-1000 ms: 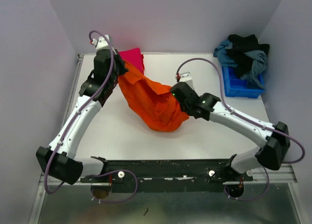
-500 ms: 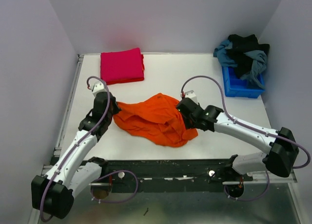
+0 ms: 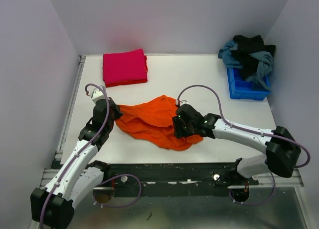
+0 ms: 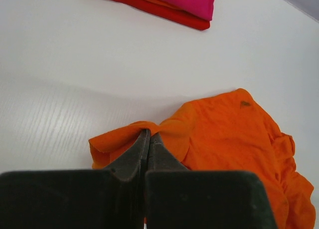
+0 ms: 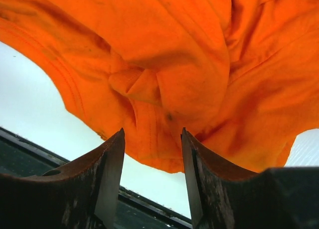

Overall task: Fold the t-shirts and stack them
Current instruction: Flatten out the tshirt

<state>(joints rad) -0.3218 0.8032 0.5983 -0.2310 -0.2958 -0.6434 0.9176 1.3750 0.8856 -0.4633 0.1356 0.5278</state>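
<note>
Lying crumpled near the middle of the white table (image 3: pixel 209 74), the orange t-shirt (image 3: pixel 152 120) stretches between the two arms. The left gripper (image 4: pixel 148 135) is closed tight on a fold at the left edge of the shirt, raised above the table. The right gripper (image 5: pixel 152 134) has its fingers apart at the shirt's right part; the cloth is just past the tips and not pinched. The pink t-shirt (image 3: pixel 124 67), folded to a rectangle, lies at the far left corner, well apart. A blue bin (image 3: pixel 247 89) with dark clothes stands at the far right.
</note>
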